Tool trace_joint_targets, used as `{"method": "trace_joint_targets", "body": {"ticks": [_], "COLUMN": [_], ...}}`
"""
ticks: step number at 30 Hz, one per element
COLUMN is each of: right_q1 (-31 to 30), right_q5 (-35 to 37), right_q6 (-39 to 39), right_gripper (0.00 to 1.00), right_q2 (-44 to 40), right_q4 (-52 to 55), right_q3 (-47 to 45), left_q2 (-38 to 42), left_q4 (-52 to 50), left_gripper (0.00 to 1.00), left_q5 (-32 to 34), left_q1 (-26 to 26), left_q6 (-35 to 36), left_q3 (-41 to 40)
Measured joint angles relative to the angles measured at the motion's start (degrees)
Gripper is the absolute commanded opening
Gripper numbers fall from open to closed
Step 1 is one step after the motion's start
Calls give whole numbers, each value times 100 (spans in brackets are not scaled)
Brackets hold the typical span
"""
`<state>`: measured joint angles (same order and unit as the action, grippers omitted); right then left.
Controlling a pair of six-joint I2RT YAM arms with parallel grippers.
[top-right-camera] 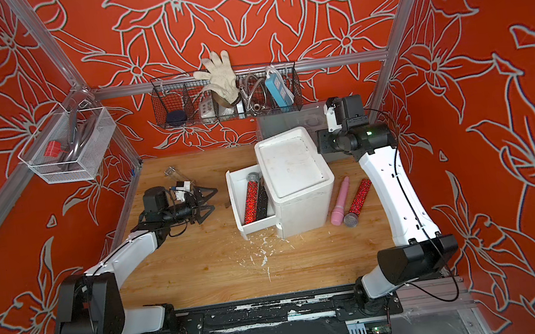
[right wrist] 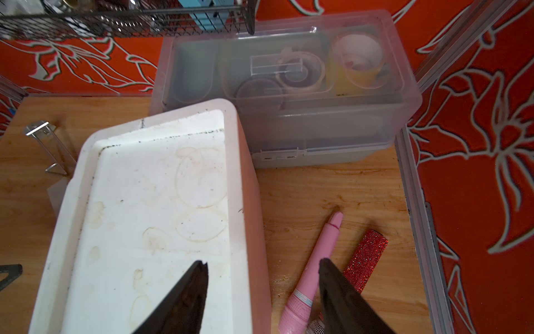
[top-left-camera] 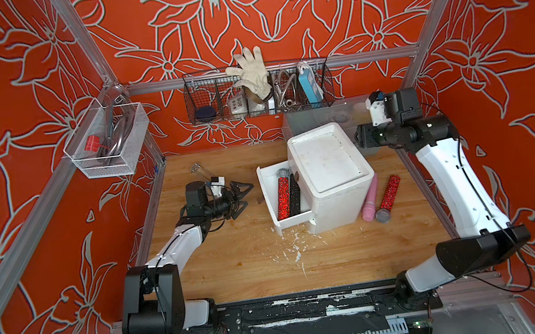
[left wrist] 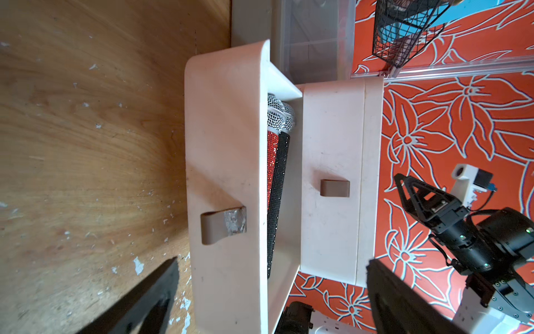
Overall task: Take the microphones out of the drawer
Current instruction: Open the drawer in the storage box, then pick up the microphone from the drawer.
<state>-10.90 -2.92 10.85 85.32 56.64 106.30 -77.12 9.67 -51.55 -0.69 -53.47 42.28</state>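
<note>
On the wooden table, a little toward 2 o'clock of its centre in both top views: one white two-drawer cabinet, top stained. Its lower drawer stands pulled out toward 9 o'clock; the upper drawer is shut. Contents of the open drawer: one red glitter microphone and one black glitter microphone, lying side by side and touching, mesh heads toward 12 o'clock; the black one is partly under the cabinet's overhang. On the table at 4 o'clock of the cabinet: one pink microphone just beside the cabinet wall, and a second red glitter microphone next to it, its mesh head toward 7 o'clock. At 12 o'clock, behind the cabinet: one clear lidded box holding rolls of tape. On the rear wall: one black wire basket with a white glove among its items. Left claw: at 9 o'clock of the drawer, near it but apart, pointing at its front, jaws spread wide, holding nothing. Right claw: over the cabinet's 1 o'clock corner, jaws apart, nothing gripped.
</note>
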Motion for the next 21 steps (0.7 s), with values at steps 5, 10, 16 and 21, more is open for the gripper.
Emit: {"method": "trace_joint_targets", "body": {"ticks": [5,10,16,21], "right_q1": [-942,-2168,-3602,-4306], "right_q5": [446,984,1633,1788], "right_q6": [225,577,872,1099], "right_gripper": [62,63,64,63], "right_q2": [-315,-354,179,903], "right_q4": [284,564,765,691], "right_q3": [61,229,767,774], "left_q2": [109,234,492,772], "left_q4": [-811,-1246,-1639,-1762], "left_gripper": [100,100,100,100], "left_q5": [-44,-343,-566,-695], "left_q1": [13,33,74,352], "left_q6": [337,503,656,726], "left_q3": [240,275,273,247]}}
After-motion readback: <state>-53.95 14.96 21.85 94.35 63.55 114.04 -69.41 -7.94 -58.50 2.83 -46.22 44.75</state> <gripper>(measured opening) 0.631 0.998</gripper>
